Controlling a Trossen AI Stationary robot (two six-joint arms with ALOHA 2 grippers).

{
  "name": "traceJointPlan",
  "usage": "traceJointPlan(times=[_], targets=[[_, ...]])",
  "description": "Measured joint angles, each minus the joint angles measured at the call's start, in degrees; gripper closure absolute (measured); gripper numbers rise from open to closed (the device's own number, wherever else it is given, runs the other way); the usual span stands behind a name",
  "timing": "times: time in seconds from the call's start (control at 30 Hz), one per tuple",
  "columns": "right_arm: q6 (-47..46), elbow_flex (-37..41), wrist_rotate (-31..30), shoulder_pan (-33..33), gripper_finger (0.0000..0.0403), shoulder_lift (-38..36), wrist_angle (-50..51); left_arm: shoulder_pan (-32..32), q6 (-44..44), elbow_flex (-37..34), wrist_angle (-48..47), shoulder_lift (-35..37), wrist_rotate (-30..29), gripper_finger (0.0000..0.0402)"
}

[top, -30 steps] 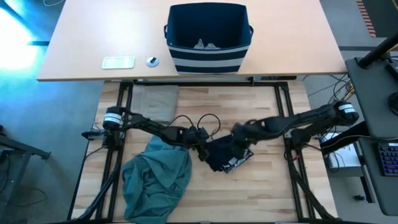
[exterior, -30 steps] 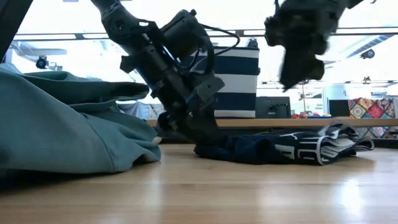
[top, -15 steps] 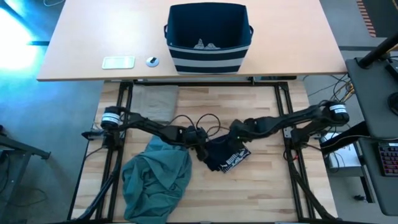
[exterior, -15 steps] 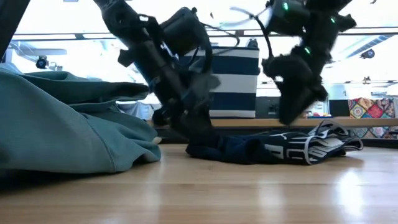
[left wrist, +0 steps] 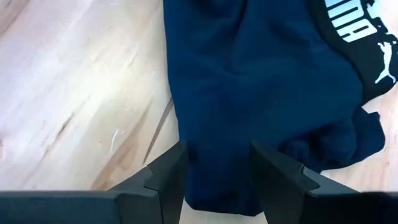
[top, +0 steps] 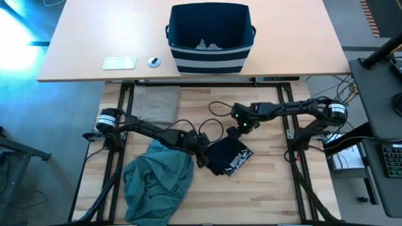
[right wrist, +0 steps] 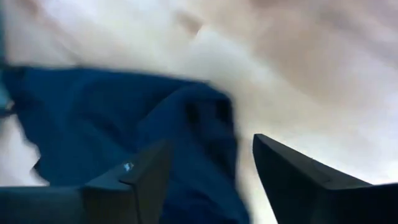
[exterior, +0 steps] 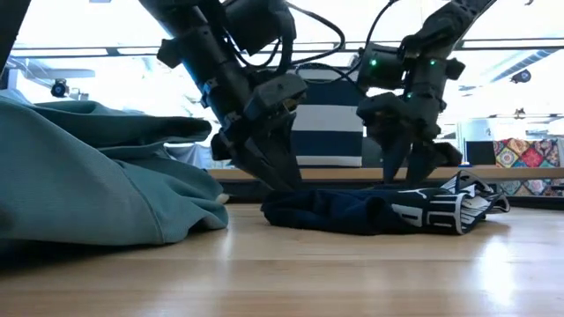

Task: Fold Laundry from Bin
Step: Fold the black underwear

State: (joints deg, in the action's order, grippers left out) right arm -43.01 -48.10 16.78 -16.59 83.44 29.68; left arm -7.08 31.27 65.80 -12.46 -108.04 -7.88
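A navy garment with white lettering (top: 227, 157) lies crumpled on the wooden table. My left gripper (top: 202, 155) is part open over its left end. My right gripper (top: 240, 130) hangs open just above the garment's far edge (exterior: 414, 189), fingers pointing down, touching nothing. A large teal-green garment (top: 157, 181) lies heaped at the near left. A beige one (top: 156, 103) lies flat at the far left. The striped navy bin (top: 210, 37) stands on the far tabletop with small grey pieces (top: 207, 45) in it. My left gripper has nothing pinched between its two fingers. The fingers (exterior: 280, 172) slant down from the table's left. The whole navy garment lies on the table.
A small white flat device (top: 119, 63) and a small round object (top: 154, 61) lie on the far tabletop left of the bin. Black cables (top: 210, 119) loop over the table between the arms. Bare wood lies near and to the right of the navy garment.
My right gripper has come down toward the navy garment's far edge, moving toward the far side of the table and rolling; its fingers now stand wider apart. My left gripper has risen slightly and drawn the garment's left end a little toward the table's left.
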Motion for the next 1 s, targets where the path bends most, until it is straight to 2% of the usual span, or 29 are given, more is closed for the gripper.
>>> traceJointPlan(times=[0.13,0.27,0.37,0.57,0.6,0.73,0.83,1.0], targets=[[0.80,0.01,2.84,0.10,0.0163,2.11,-5.32,-0.01,-0.74,0.03,-0.27,0.41,-0.06,0.0247],[-0.45,0.01,3.46,0.03,0.0177,5.74,-8.74,-0.01,-0.79,0.04,-1.12,0.41,-0.16,0.0247],[-0.45,-0.24,4.16,0.07,0.0219,7.54,-9.20,-0.01,-0.79,0.04,-1.74,0.41,-0.17,0.0247],[-0.42,-2.15,3.64,-0.30,0.0367,5.86,-9.50,-0.01,-0.75,-0.90,-2.11,0.41,-0.37,0.0247],[-0.42,-2.54,3.73,-0.48,0.0379,5.38,-9.48,-0.02,-0.72,-1.18,-1.97,0.39,-0.56,0.0247],[-1.46,-2.87,4.20,-2.92,0.0391,4.32,-9.09,-0.01,-0.75,-3.38,-0.54,0.39,-0.72,0.0247],[-4.33,-2.14,2.12,-5.27,0.0392,4.31,-9.43,-0.14,-0.60,-5.76,1.84,0.39,-0.89,0.0247],[-6.45,-1.26,0.16,-8.16,0.0380,6.92,-12.96,-0.25,0.48,-8.76,6.77,0.41,-2.10,0.0247]])
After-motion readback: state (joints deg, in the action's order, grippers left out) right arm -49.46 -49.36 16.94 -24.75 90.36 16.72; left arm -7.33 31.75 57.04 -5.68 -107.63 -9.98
